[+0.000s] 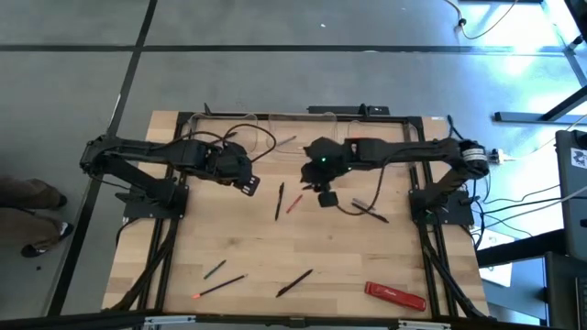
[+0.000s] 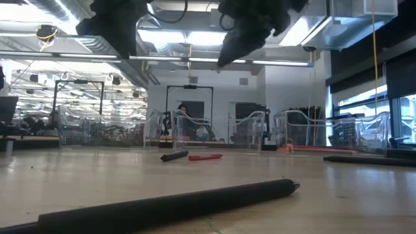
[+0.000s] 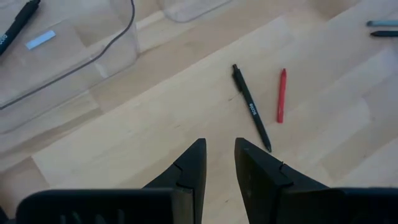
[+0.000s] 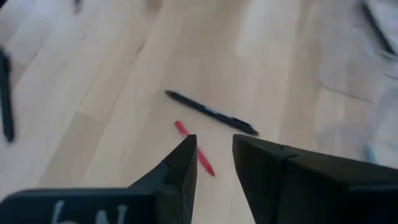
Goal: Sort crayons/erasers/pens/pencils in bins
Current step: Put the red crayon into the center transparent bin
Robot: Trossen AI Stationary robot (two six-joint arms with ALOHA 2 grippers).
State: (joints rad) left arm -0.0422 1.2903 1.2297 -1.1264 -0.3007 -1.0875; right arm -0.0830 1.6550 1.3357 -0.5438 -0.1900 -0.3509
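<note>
A slim black pen (image 2: 175,205) lies nearest the low camera, across the frame's bottom. At the high view's centre, another black pen (image 1: 279,201) and a thin red pen (image 1: 293,203) lie side by side below the clear plastic bins (image 1: 303,124). Both the left gripper (image 1: 249,186) and the right gripper (image 1: 326,197) hover narrowly parted and empty; the reach looks in hand, and next the right must descend squarely over one pen.

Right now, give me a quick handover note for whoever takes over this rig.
Left gripper: open, empty, above the table's left-centre.
Right gripper: open, empty, over the black pen and red pen at mid-table.
Bins stand along the far edge; each holds something.
Left to sort: those two pens, more pens near the front edge and right, and the red bar.
</note>
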